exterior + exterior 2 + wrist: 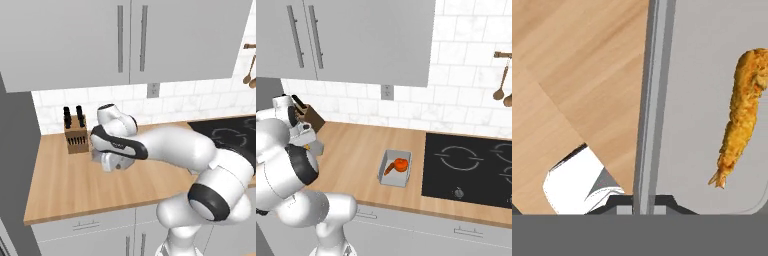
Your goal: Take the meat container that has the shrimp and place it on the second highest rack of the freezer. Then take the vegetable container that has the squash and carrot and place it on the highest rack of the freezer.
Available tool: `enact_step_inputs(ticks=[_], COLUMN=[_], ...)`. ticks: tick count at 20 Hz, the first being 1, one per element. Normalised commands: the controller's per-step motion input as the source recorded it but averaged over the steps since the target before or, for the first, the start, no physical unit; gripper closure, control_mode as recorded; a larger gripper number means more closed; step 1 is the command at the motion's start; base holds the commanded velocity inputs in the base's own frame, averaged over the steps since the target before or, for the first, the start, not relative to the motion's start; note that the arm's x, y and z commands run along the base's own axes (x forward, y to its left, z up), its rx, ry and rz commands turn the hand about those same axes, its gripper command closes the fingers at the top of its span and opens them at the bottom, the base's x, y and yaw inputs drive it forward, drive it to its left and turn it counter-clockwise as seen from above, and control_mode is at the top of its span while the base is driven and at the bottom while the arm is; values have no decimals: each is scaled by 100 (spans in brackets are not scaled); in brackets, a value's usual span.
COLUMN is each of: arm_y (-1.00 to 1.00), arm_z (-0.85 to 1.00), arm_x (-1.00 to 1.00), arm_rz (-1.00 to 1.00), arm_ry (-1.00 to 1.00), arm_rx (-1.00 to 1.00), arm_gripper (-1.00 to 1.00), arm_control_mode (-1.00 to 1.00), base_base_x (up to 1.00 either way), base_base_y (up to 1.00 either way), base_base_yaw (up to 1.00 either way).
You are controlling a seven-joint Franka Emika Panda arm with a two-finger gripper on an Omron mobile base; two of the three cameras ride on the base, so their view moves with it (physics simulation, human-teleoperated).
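Gripper: in your hand view the gripper (643, 201) is closed on the side wall of the meat container (712, 75), one finger at each side of the thin grey rim.
Shrimp: you see the shrimp (739, 116) lying on the pale floor of this container, a thin orange-yellow piece, apart from the gripped wall.
Meat container place: it is held above the wooden counter (65, 180), near the knife block (76, 132); in your left base view the arm hides most of it.
Vegetable container: in your right base view the vegetable container (387, 176) stands on the counter just beside the black cooktop (471, 170), well apart from the hand.
Squash and carrot: the orange pieces (398, 165) lie together inside this tray.
Freezer: you see a dark grey side panel at the left edge (15, 165); I cannot tell its racks from here.
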Motion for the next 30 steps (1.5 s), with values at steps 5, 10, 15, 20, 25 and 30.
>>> enact_step_inputs(ticks=[5,10,15,20,25,30], arm_y=[-26,-31,-11,-1,-16,-12], arm_z=[28,31,31,17,2,38], arm_x=[-55,-46,-15,-12,-39,-96], arm_rz=[-41,-51,-54,-53,-26,0], arm_ry=[8,10,8,1,0,-2], arm_rx=[0,0,-5,-16,-23,-12], arm_gripper=[100,100,100,100,100,100], arm_control_mode=[-100,-100,-100,-100,-100,-100], base_base_x=[0,0,0,0,0,0], base_base_y=[0,0,0,0,0,0], base_base_yaw=[0,0,0,0,0,0])
